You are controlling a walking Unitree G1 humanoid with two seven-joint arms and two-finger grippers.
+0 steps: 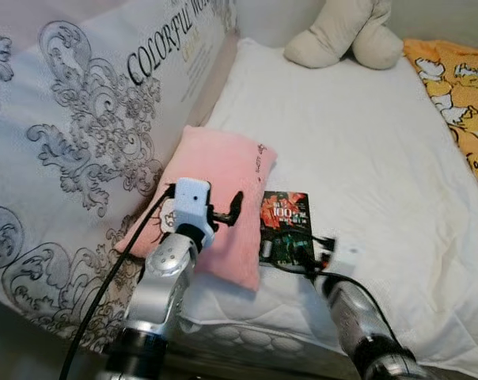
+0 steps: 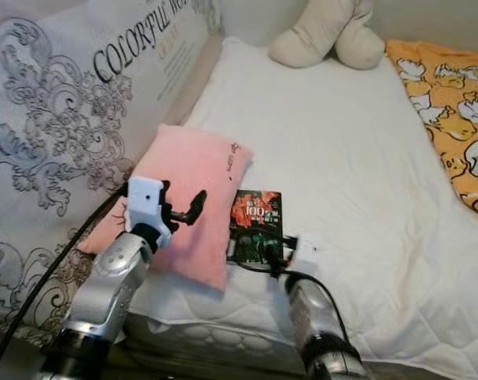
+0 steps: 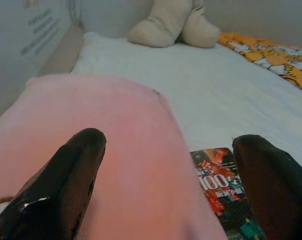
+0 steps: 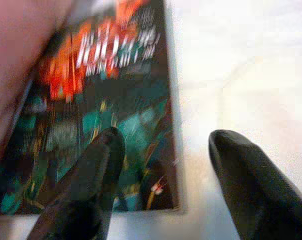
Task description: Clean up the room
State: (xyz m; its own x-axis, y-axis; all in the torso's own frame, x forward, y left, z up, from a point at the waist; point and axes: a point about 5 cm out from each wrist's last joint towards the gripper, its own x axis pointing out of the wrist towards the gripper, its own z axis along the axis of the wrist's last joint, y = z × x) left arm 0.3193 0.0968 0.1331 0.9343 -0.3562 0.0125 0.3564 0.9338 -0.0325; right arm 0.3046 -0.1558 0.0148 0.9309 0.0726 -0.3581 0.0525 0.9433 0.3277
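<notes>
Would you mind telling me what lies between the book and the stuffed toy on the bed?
Bare white bedsheet lies between the book and the stuffed toy, in the left eye view.

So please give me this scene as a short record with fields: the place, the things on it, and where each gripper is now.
place: bed with white sheet
pink pillow: near the bed's front edge, by the patterned quilt
book: flat on the sheet, beside the pillow
plush toy: far end of bed
orange blanket: robot's right side
left gripper: open, over the pillow
right gripper: open, at the book's near edge, not yet closed on it
</notes>
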